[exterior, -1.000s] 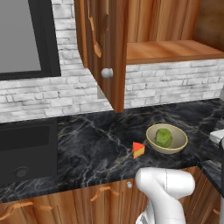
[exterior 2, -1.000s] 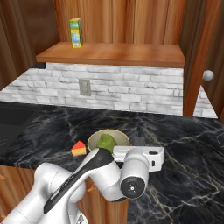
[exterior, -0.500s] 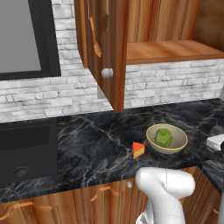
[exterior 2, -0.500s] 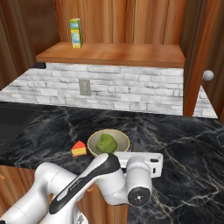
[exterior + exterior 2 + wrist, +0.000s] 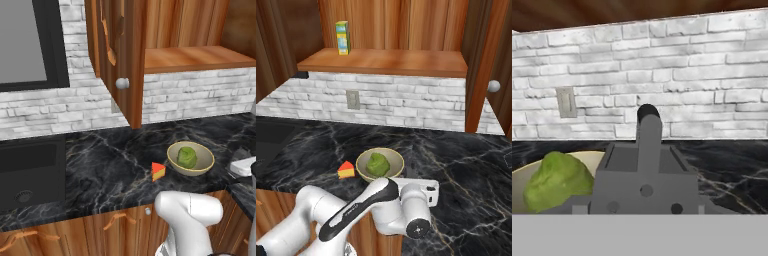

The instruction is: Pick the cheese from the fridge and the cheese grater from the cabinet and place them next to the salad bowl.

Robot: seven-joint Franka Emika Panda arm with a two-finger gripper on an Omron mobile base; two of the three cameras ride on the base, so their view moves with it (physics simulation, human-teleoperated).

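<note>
now fingers clamped on cheese grater (image 5: 646,170) beside salad bowl (image 5: 380,164); cheese (image 5: 158,171) just left of bowl.

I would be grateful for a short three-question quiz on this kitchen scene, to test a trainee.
1. True or false: the cheese lies inside the salad bowl.
2. What stands on the shelf of the open cabinet? A: a small yellow-green carton. B: a mug. C: a plate.
3. Fill in: in the hand view, the grey tapered box with a dark handle, close in front of the camera, is the ____.

Key
1. False: it lies on the counter, beside the bowl.
2. A.
3. cheese grater.
</note>
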